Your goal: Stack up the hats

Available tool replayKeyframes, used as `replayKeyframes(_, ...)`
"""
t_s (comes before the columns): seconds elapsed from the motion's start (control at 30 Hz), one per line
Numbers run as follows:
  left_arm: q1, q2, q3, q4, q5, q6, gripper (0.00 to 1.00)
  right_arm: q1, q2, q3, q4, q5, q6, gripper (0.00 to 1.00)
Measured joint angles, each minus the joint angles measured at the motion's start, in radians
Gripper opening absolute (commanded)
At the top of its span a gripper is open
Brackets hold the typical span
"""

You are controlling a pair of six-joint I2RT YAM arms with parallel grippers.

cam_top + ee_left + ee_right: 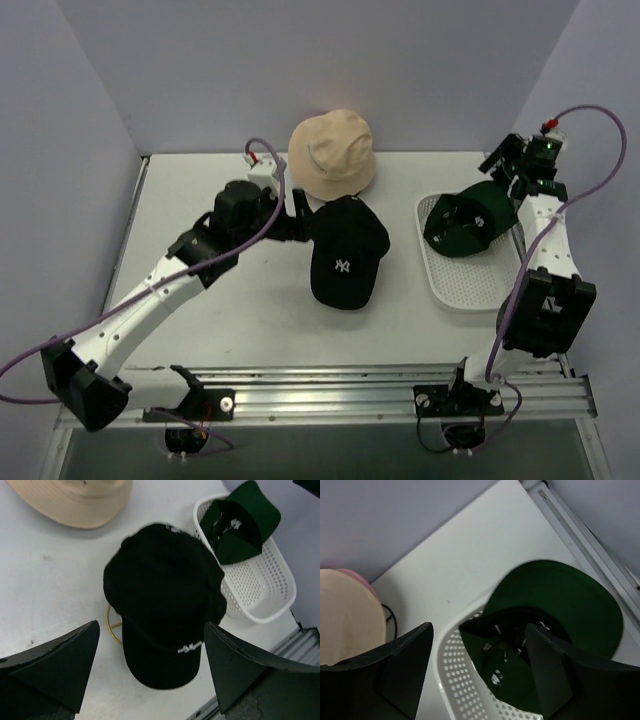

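Black baseball cap (pixel 347 262) with white logo at mid-table, crown up, brim toward 6 o'clock, over a gold wire frame (pixel 111 626) peeking out at its 9 o'clock in the left wrist view. At 12 o'clock of it, tan bucket hat (pixel 333 153) at the far edge of the table (pixel 230 320); sliver of pink bucket hat (pixel 364 581) at its edge, seen only from the right wrist. At 3 o'clock, apart, dark green hat (pixel 462 222) upside down in the far end of the white perforated tray (pixel 470 290), brim over the rim. Left gripper (pixel 297 214) at 10 o'clock of the black cap, jaws spread wide, holding nothing. Right gripper (pixel 479 626) above the green hat, at its 1 o'clock, jaws apart, nothing clamped.
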Motion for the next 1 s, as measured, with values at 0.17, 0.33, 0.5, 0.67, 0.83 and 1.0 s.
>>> replayKeyframes(0.17,-0.066,-0.114,-0.203,0.053,-0.009,-0.014,0.94,-0.065,-0.052,-0.154,0.013,0.013,0.057,0.75)
replayKeyframes(0.33,-0.160,-0.184,-0.314,0.092,-0.062,-0.015,0.94,-0.082,-0.052,-0.171,0.023,0.029,0.080,0.77)
replayKeyframes(0.5,-0.233,-0.304,-0.423,0.158,-0.143,0.004,0.94,-0.127,-0.051,-0.171,0.037,0.067,0.084,0.79)
replayKeyframes(0.67,-0.243,-0.396,-0.513,0.227,-0.198,0.030,0.94,-0.161,-0.052,-0.171,0.062,0.087,0.098,0.79)
replayKeyframes(0.83,-0.250,-0.415,-0.565,0.262,-0.227,0.046,0.94,-0.177,-0.048,-0.170,0.103,0.085,0.110,0.79)
replayKeyframes(1.0,-0.253,-0.468,-0.642,0.334,-0.247,0.045,0.94,-0.183,-0.001,-0.145,0.119,0.073,0.105,0.78)
